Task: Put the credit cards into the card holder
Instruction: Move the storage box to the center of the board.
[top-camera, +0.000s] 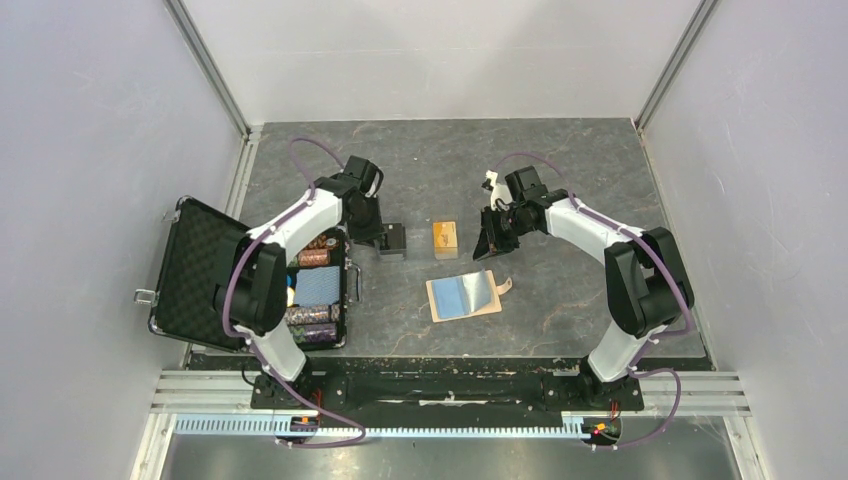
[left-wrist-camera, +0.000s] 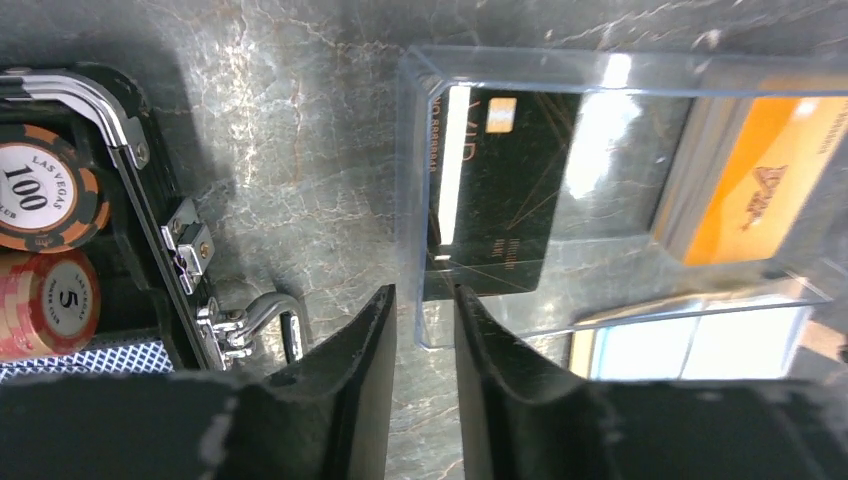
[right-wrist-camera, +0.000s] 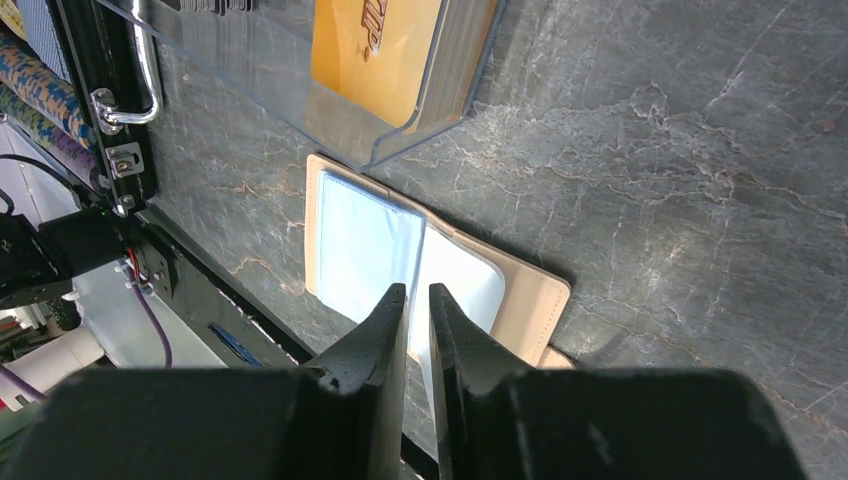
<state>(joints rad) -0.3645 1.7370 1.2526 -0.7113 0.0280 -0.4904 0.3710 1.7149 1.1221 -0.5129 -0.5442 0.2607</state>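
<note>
— Where do the credit cards (right-wrist-camera: 375, 40) lie?

— In a clear box (left-wrist-camera: 415, 200) on the worktop (top-camera: 560, 170), orange face up, between the two arms. A black card (left-wrist-camera: 500, 190) lies in the part of the box nearer the left arm.

— And the left pincer (left-wrist-camera: 424, 400)?

— It sits at the black-card end of the box. Its fingers stand slightly apart with only a narrow slot between them and nothing in it. The box edge is just ahead of the tips. I cannot tell if they touch it. The orange cards are at the far end of the box from it.

— The right pincer (right-wrist-camera: 418, 380)?

— It is just beside the orange end, on the other side. Its fingers are parted by a thin slit, and it grips nothing. Seen from its wrist, the tips point down over the card holder (right-wrist-camera: 365, 245).

— How does the card holder lie?

— Spread open and flat, light-blue inside up, tan rim showing around it. It is near the box, on the side toward the arm bases. No card is in it.

— Anything else?

— An open chip case (top-camera: 200, 270) at the left edge.
</note>
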